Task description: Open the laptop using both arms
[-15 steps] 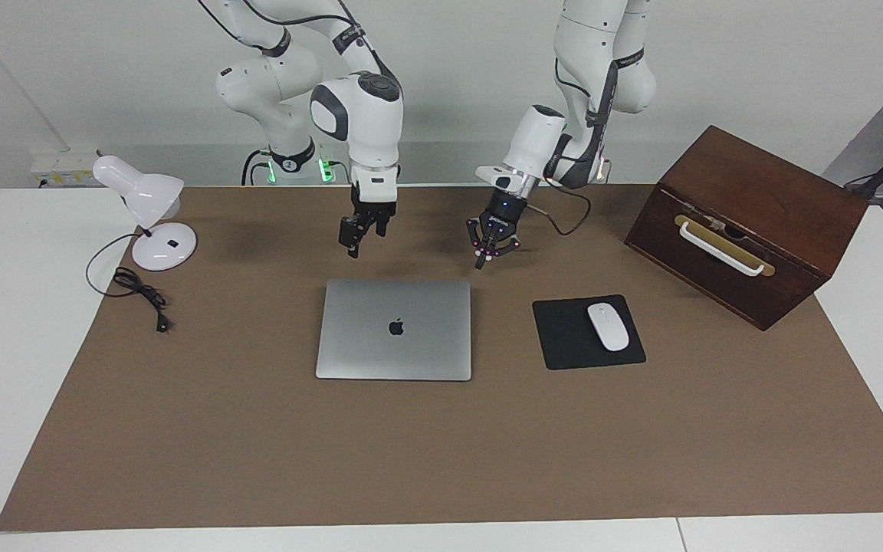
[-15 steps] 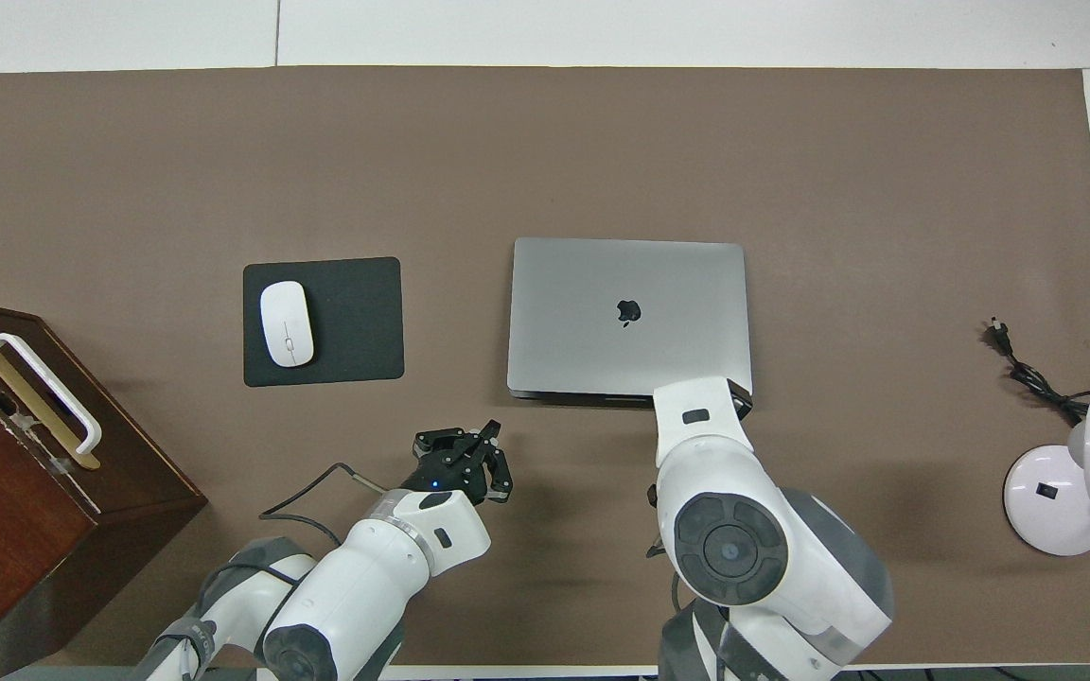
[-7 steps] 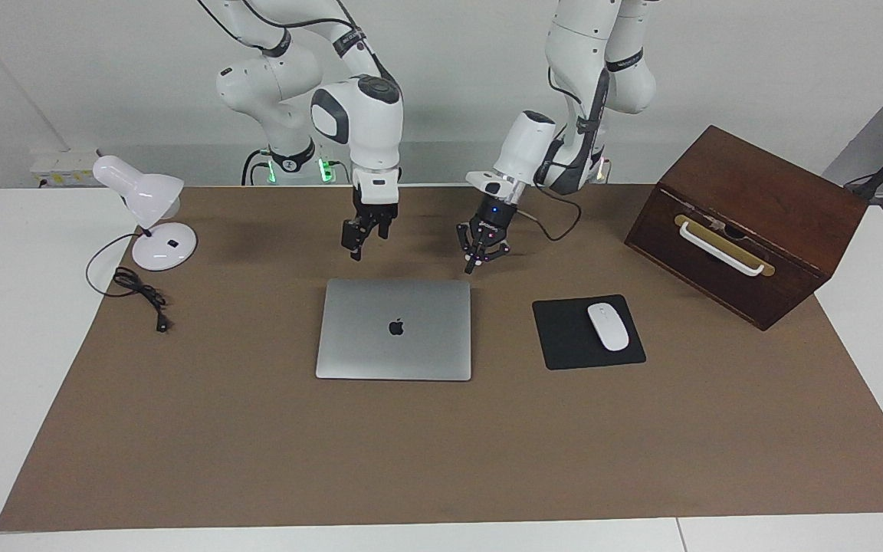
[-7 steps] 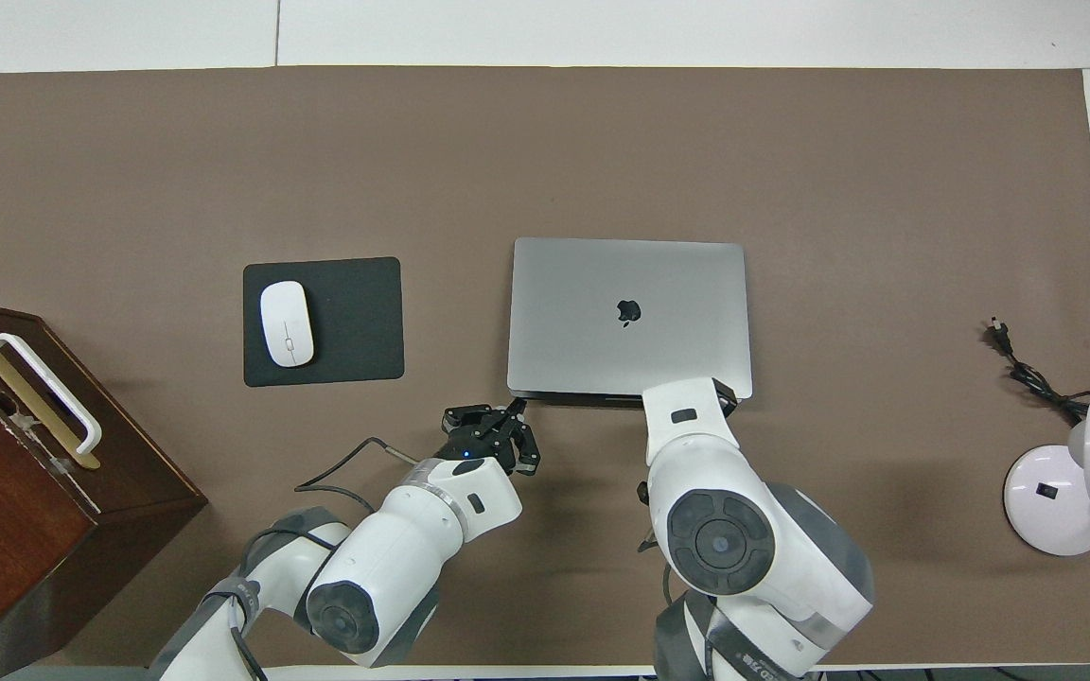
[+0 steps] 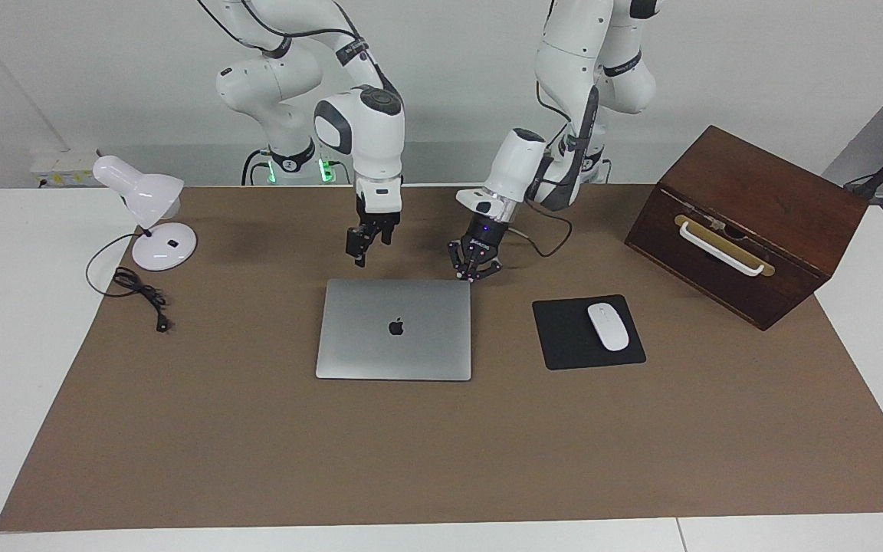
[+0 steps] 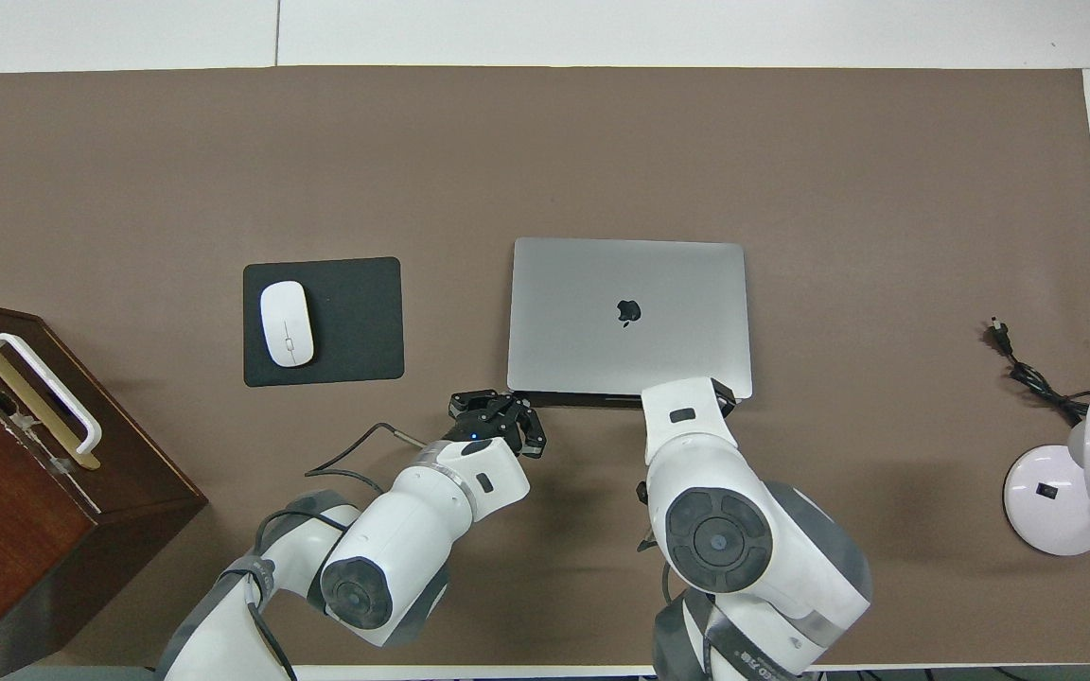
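Both arms have come down toward the closed laptop (image 5: 394,328) since a second ago, and the left gripper (image 5: 474,277) has swung in from over bare mat to the laptop's corner nearest the robots at the left arm's end of the surface. Its fingertips are pressed together, their tips right at that corner; whether they touch the lid cannot be told. From overhead its dark links sit just beside the edge of the laptop that faces the robots.

Over the same edge, closer to the right arm's end of the surface, the right gripper (image 5: 360,259) hangs pointing down, its tips a little above the lid. Its fingers are wide apart, though from overhead the arm's white wrist hides them.

Lid shut and logo up, the laptop lies flat near the middle of the brown mat (image 5: 441,452). Beside it, toward the left arm's end, a white mouse (image 5: 608,326) rests on a black mouse pad (image 5: 564,337); a dark wooden box (image 5: 748,222) with a white handle stands further toward that end. At the right arm's end stands a white desk lamp (image 5: 152,222), its black cord (image 5: 142,295) on the mat.
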`<state>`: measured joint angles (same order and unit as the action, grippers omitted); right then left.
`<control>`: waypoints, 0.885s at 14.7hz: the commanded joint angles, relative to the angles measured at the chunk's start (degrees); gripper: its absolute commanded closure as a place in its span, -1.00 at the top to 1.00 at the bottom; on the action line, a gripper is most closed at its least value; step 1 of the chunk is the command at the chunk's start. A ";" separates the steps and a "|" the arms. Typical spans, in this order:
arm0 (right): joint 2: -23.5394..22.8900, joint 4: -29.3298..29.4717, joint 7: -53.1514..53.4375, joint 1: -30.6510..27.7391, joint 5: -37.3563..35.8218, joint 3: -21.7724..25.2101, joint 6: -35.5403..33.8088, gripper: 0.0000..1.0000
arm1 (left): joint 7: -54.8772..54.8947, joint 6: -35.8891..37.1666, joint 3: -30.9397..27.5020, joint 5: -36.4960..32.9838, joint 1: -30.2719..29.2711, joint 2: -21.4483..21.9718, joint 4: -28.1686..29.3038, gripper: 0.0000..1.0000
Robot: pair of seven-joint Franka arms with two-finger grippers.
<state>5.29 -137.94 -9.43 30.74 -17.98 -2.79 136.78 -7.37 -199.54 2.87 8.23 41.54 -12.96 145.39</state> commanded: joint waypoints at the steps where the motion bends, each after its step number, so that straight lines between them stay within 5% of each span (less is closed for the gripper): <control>1: 0.16 -0.40 -0.33 0.03 -1.45 0.24 1.47 1.00 | 0.25 -1.29 -0.41 1.17 0.38 -1.72 -1.42 -1.00; 13: -1.15 -0.40 0.82 0.03 -1.54 0.24 3.83 1.00 | 1.13 -1.29 -0.50 0.91 0.30 -3.74 -2.83 -1.00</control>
<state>5.22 -137.95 -9.43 30.74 -17.98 -2.77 137.98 -7.31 -199.64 2.69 8.24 41.53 -14.53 143.90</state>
